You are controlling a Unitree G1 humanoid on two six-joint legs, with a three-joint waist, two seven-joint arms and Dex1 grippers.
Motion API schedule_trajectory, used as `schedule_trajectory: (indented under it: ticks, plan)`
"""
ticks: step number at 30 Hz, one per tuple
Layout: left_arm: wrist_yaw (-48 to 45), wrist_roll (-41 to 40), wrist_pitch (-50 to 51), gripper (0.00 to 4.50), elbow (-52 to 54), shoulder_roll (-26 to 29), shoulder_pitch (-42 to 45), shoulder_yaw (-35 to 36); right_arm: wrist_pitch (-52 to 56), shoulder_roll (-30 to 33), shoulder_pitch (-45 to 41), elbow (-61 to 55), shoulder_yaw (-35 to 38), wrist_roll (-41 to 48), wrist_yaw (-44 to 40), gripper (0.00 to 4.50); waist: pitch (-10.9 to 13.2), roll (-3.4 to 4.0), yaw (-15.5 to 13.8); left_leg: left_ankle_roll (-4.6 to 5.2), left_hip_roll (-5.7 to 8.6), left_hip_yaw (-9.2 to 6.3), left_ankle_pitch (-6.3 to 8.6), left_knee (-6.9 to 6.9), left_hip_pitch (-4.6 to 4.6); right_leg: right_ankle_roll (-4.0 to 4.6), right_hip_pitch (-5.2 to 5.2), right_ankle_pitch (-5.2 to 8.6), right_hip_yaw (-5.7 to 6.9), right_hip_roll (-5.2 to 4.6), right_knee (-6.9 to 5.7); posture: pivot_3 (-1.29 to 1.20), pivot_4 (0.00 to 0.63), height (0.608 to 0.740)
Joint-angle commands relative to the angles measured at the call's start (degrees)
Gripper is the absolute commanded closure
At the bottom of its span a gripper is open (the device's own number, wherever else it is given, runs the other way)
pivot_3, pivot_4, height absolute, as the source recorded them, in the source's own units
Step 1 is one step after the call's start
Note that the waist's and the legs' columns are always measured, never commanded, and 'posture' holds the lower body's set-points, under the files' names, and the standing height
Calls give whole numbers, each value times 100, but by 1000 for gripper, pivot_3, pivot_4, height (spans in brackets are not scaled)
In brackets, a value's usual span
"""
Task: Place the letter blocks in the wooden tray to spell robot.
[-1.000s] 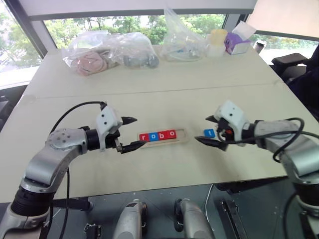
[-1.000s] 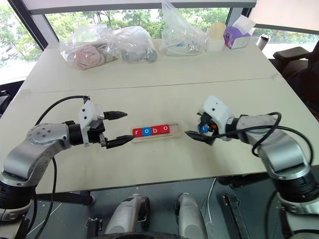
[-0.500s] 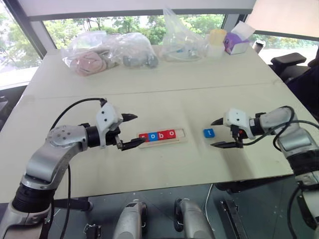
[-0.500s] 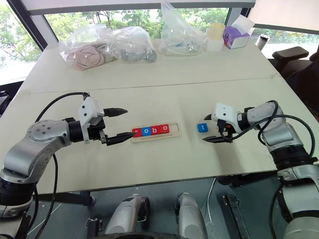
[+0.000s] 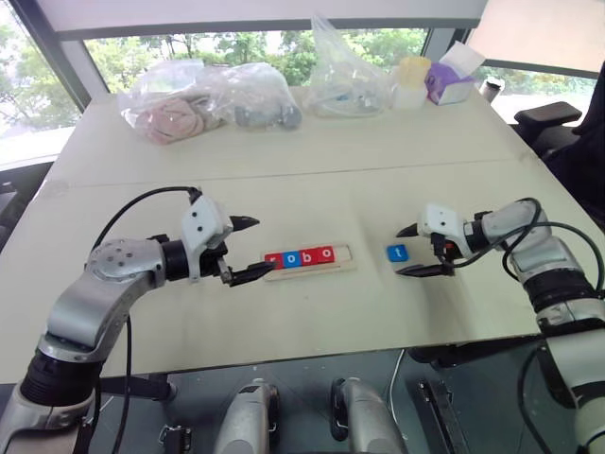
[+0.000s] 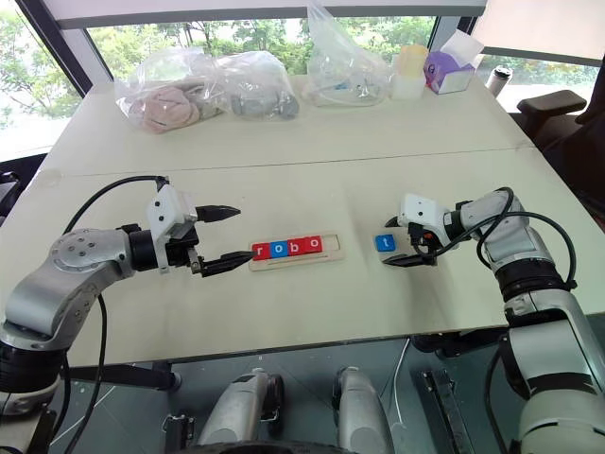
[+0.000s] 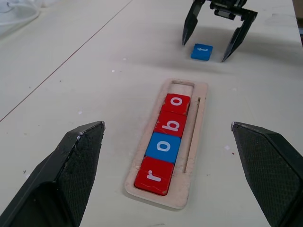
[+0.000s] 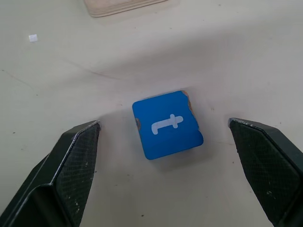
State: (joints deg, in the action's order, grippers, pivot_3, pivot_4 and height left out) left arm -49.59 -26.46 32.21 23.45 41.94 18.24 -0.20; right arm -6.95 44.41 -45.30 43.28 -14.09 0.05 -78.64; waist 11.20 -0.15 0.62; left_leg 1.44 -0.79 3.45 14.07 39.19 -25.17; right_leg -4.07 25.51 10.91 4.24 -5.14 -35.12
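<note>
The wooden tray [image 5: 348, 253] lies mid-table and holds several letter blocks: red r [image 7: 153, 176], blue o [image 7: 163, 145], red b [image 7: 172, 123] and red o [image 7: 177, 100]. Its slot at the right end is bare. A blue t block [image 5: 397, 253] lies flat on the table to the right of the tray. My right gripper [image 5: 401, 253] is open and low over the table, one finger on each side of the t block [image 8: 168, 124], touching nothing. My left gripper [image 5: 265, 247] hangs open and empty at the tray's left end.
Clear plastic bags [image 5: 203, 99] [image 5: 345, 71], a yellow cup [image 5: 413, 71] and a purple tissue box [image 5: 449, 83] stand along the table's far edge. A seam [image 5: 284, 170] crosses the table. A dark chair [image 5: 548, 118] is at the far right.
My right arm has swung out and come down, bringing its open fingers to table level on either side of the blue t block. The left arm and the blocks have stayed put.
</note>
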Motion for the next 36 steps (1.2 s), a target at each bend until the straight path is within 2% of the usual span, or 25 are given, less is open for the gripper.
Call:
schedule_trajectory:
  ticks: [1,2,6,7,18,26,36]
  plan:
    - [47,-42,-7,0,214,26,-10,122,-148,-57,-133,191,97,-71,19,670,0,0,2,0,0,0,0,0,7,0,-6,0,0,0,0,0,150,725]
    - [50,-46,-4,0,218,27,-12,124,-162,-67,-142,221,102,-76,12,956,0,0,2,0,0,0,0,0,10,0,-9,0,0,0,0,0,150,725]
    - [49,-52,-3,0,222,37,-27,137,-25,-157,-163,78,175,40,-58,3026,0,0,3,-1,0,1,0,0,21,1,-17,-1,-3,0,-2,0,150,725]
    - [48,-55,-3,0,223,37,-29,138,34,-171,-160,-12,193,75,-77,3383,0,0,3,-1,-1,1,0,0,23,2,-19,-1,-3,0,-2,0,150,725]
    - [23,-59,-33,0,232,27,-50,117,932,-639,-290,-1556,103,376,-299,3378,0,1,3,-1,-4,5,0,-4,25,2,-14,-1,-8,0,-9,0,150,725]
    - [96,-78,3,0,317,13,-111,157,867,-1047,-439,-1388,-180,52,-156,3378,0,1,-13,-2,-3,8,0,-4,25,3,-15,-1,-8,-1,-7,0,150,725]
    - [203,-113,84,0,454,31,-237,256,628,-1110,-542,-1100,-271,-121,-165,3378,0,1,1,-2,-3,8,0,-4,25,3,-14,-1,-9,0,-8,0,150,725]
